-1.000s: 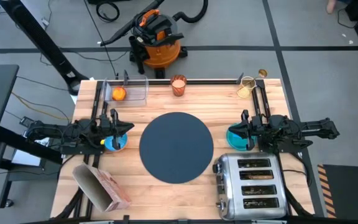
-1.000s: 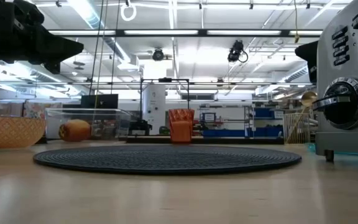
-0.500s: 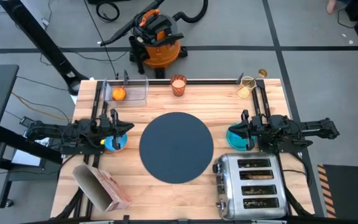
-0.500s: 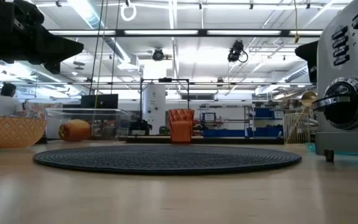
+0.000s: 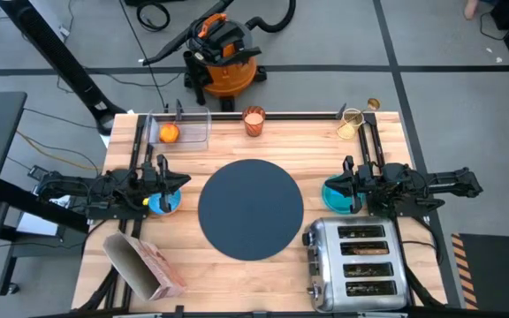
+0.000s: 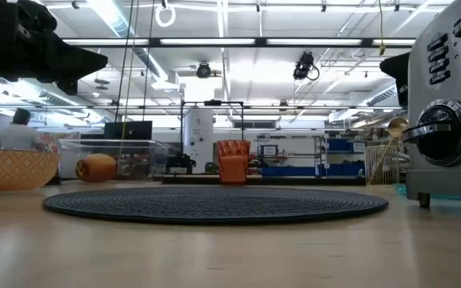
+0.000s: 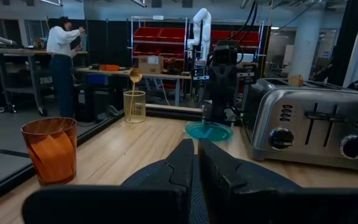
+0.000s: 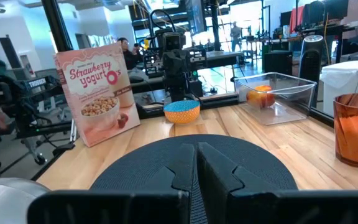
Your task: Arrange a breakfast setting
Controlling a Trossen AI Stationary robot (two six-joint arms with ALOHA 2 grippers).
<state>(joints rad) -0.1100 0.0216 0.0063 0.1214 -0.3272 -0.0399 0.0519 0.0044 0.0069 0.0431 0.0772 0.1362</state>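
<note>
One round dark mat [image 5: 250, 208]. One light-blue bowl [image 5: 164, 202]. One teal plate [image 5: 337, 194]. One orange cup [image 5: 254, 121]. One red-orange fruit [image 5: 169, 132] in one clear tub [image 5: 193, 130]. One gold spoon [image 5: 367, 109] in one wire holder [image 5: 351, 123]. One chrome toaster [image 5: 357, 265]. One pink cereal box [image 5: 144, 266].

A large round dark blue-grey mat [image 5: 251, 209] lay ribbed; the small bowl [image 8: 181, 111] was light blue, speckled; the plate [image 7: 209, 130] teal; the translucent cup [image 7: 50, 149] orange.
</note>
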